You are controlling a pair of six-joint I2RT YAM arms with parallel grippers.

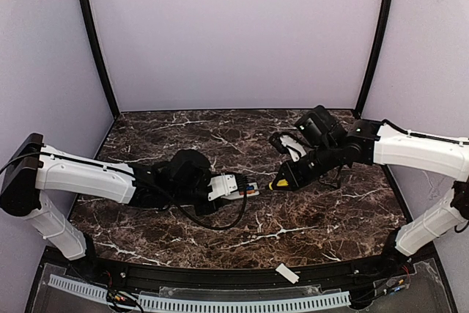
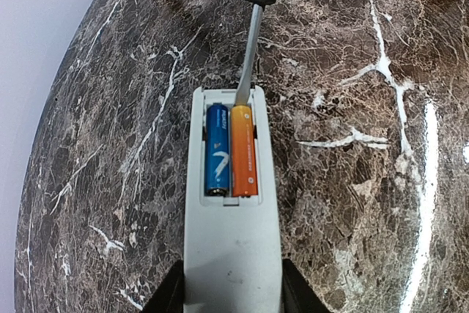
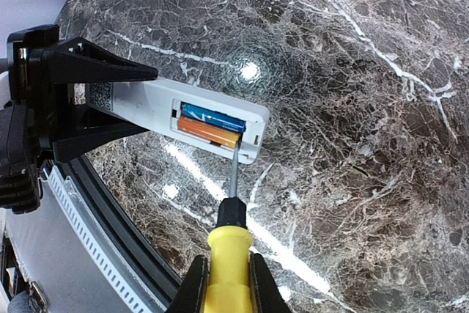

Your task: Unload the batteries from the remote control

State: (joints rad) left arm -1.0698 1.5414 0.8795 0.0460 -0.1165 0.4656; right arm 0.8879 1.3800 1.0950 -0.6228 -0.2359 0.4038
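Observation:
My left gripper [image 2: 231,295] is shut on the white remote control [image 2: 231,254] and holds it above the marble table, its open battery bay facing up. A blue battery [image 2: 217,149] and an orange battery [image 2: 244,151] lie side by side in the bay. My right gripper [image 3: 228,284] is shut on the yellow-handled screwdriver [image 3: 229,251]. The screwdriver's tip [image 2: 242,97] touches the far end of the orange battery. In the top view the remote [image 1: 233,188] and the screwdriver [image 1: 280,183] meet at the table's middle. The remote [image 3: 183,111] also shows in the right wrist view.
A short white cover plate [image 1: 287,273] lies on the black rail at the near edge. The dark marble table [image 1: 242,229] has a raised black rim in front. Grey walls close the back and sides.

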